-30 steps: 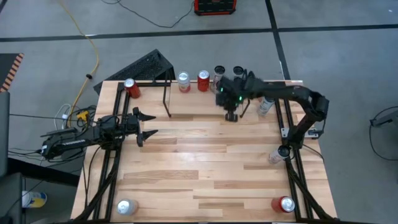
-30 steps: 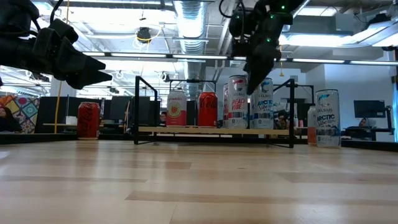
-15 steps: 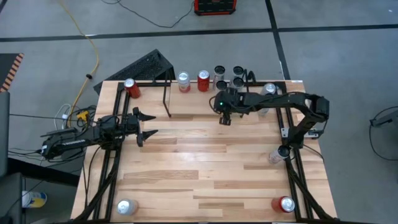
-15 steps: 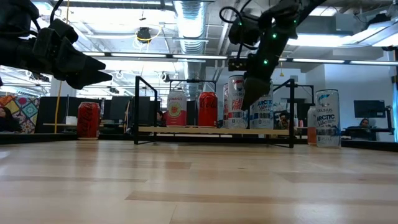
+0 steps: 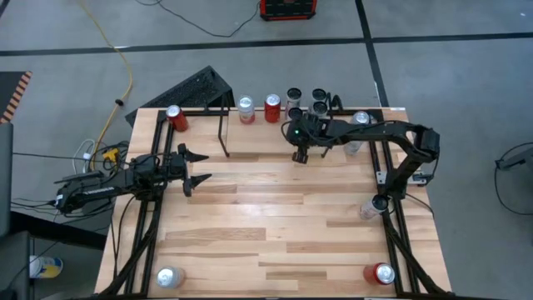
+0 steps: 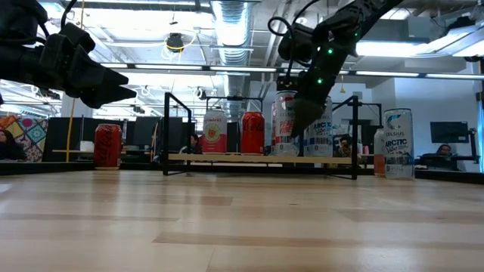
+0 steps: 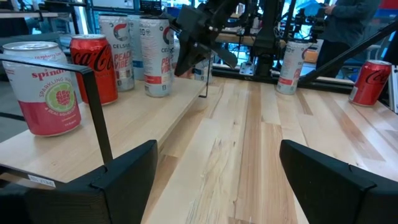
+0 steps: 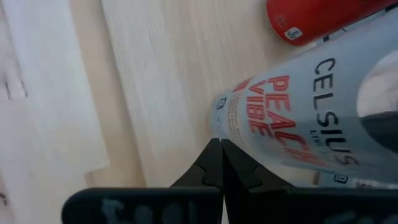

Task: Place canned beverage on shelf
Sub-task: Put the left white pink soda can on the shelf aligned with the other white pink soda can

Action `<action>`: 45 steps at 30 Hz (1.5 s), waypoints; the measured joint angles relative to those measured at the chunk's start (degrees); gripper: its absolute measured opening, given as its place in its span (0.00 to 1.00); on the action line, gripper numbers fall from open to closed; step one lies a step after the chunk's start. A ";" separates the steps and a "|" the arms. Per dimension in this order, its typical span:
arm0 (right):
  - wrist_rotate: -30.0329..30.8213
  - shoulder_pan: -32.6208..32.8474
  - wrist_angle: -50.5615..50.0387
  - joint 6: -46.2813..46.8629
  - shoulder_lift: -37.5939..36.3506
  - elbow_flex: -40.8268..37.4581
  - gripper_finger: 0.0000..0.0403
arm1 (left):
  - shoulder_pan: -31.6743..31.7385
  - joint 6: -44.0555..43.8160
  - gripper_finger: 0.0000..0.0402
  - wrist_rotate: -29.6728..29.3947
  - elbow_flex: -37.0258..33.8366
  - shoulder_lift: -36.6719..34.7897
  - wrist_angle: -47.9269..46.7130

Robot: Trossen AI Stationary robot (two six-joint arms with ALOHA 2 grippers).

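On the high view, the shelf [image 5: 275, 117] sits at the counter's [image 5: 275, 217] twelve o'clock edge, its light board carrying a pink-labelled can [image 5: 246, 108], a red cola can [image 5: 272, 107] and tall white cans [image 5: 293, 98] in a row. The right gripper [image 5: 301, 155] hangs just in front of the shelf, at about one o'clock from the counter's centre, its jaws pressed together and holding nothing. In the right wrist view the closed fingertips [image 8: 217, 155] point at a white Peach Vibe can [image 8: 292, 124] standing on the board, close to it; whether they touch it cannot be told.

The left gripper [image 5: 196, 167] waits at nine o'clock, jaws partly spread and empty.

Other cans stand off the shelf: a red one [image 5: 175, 117] at eleven o'clock, a silver one [image 5: 169, 277] at seven, a red one [image 5: 382, 273] at five, and a pale one [image 5: 371, 207] near three.

The placing step looks not quite finished, with the can released onto the board but the shut right gripper still coming down to it. The next move, as I judge it, calls for pushing the Peach Vibe can further back on the shelf with the shut right fingers, then opening the jaws before reaching for another loose can.
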 joint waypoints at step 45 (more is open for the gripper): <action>17.45 3.70 5.52 -0.70 0.00 0.00 0.05 | 0.00 0.00 0.80 0.00 0.01 0.01 0.00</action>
